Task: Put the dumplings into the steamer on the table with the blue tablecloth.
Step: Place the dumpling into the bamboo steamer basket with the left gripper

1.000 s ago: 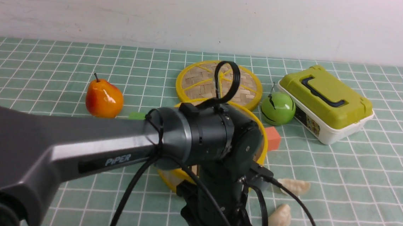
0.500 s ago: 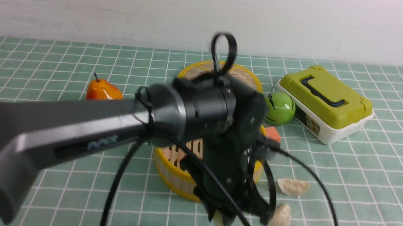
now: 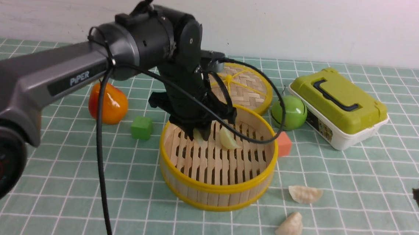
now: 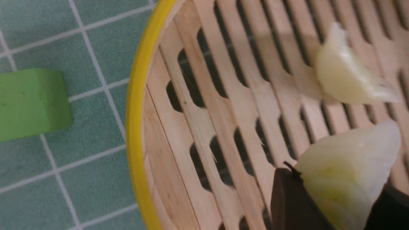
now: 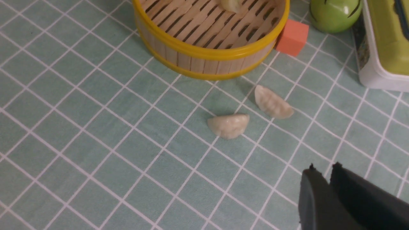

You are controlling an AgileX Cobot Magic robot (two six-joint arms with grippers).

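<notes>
The steamer stands mid-table on the blue tablecloth. One of the dumplings lies on its slats, also visible as the pale dumpling in the left wrist view. My left gripper hangs over the steamer's back left part, shut on a second dumpling just above the slats. Two more dumplings lie on the cloth right of the steamer. My right gripper is shut and empty, hovering short of those two dumplings.
A green cube and a pear sit left of the steamer. An orange cube touches its right side. Behind are the woven lid, a green apple and a green-lidded box.
My left arm rose from the table's front and swung back-left over the steamer, its jaws closing on a dumpling on the way. The right gripper's tip has come into the front view.
</notes>
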